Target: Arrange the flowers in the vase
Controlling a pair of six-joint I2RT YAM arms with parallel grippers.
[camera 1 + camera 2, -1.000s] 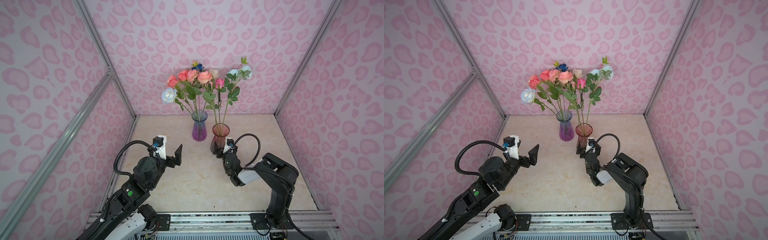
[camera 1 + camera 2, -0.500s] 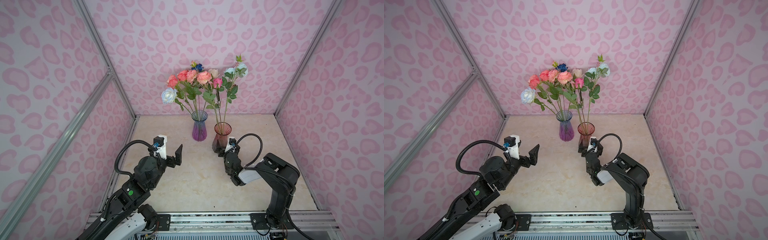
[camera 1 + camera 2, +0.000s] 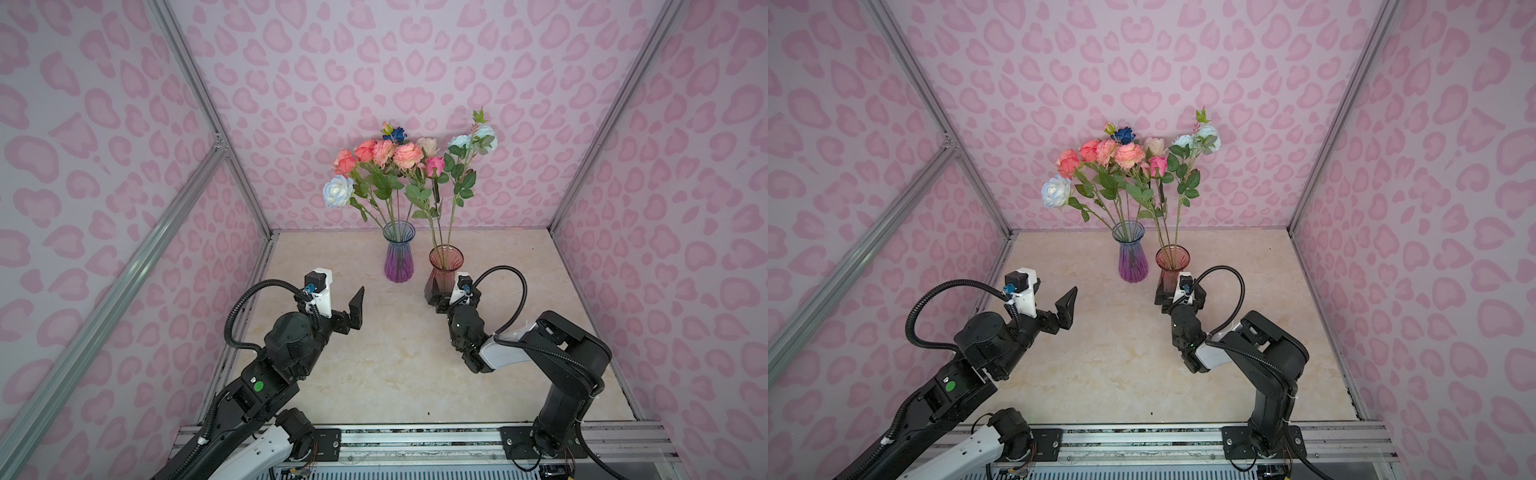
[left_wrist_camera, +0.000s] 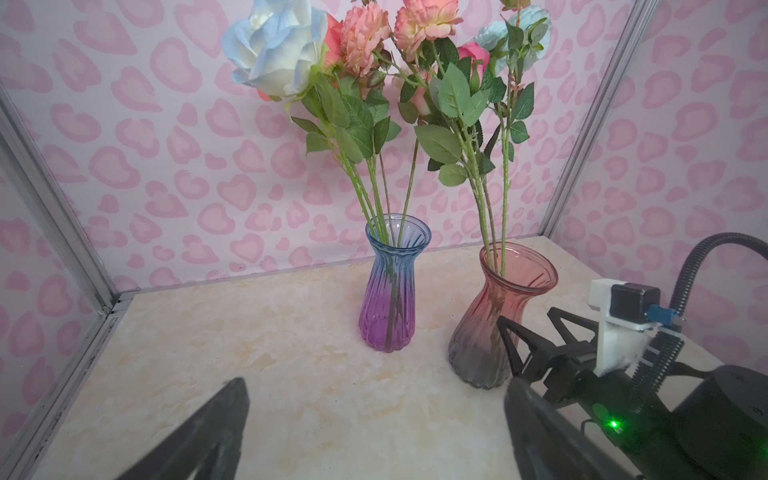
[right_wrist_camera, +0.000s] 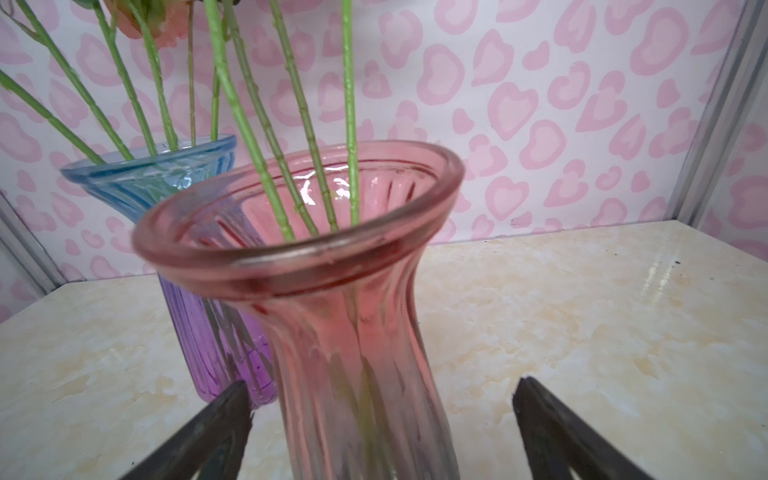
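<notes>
"Pink-to-grey ribbed glass vase (image 3: 446, 266), contents?" asks the clerk.
"Several long-stemmed artificial flowers (image 3: 407, 156); the rest stand in the blue-to-purple ribbed glass vase (image 3: 399, 259) just beside it. None lies on the beige marbled table (image 3: 374, 374). Arranging looks finished."
"Right gripper (image 5: 382, 384)?"
"Jaws wide, straddling the pink vase's lower body, apart from the glass, holding nothing. Next, probably: back straight out without nudging it."
"Left gripper (image 4: 376, 384)?"
"Wide, empty, hovering well clear."

You're looking at two ribbed, glossy glass vessels: the pink vase (image 5: 353, 311) and the blue-purple vase (image 4: 390, 299). Your tabletop (image 3: 374, 374) shows smooth and marbled, with a faint sheen. The flowers (image 3: 405, 156) read as matt cloth petals on plasticky stems. The frame posts (image 3: 198, 97) are brushed metal.
</notes>
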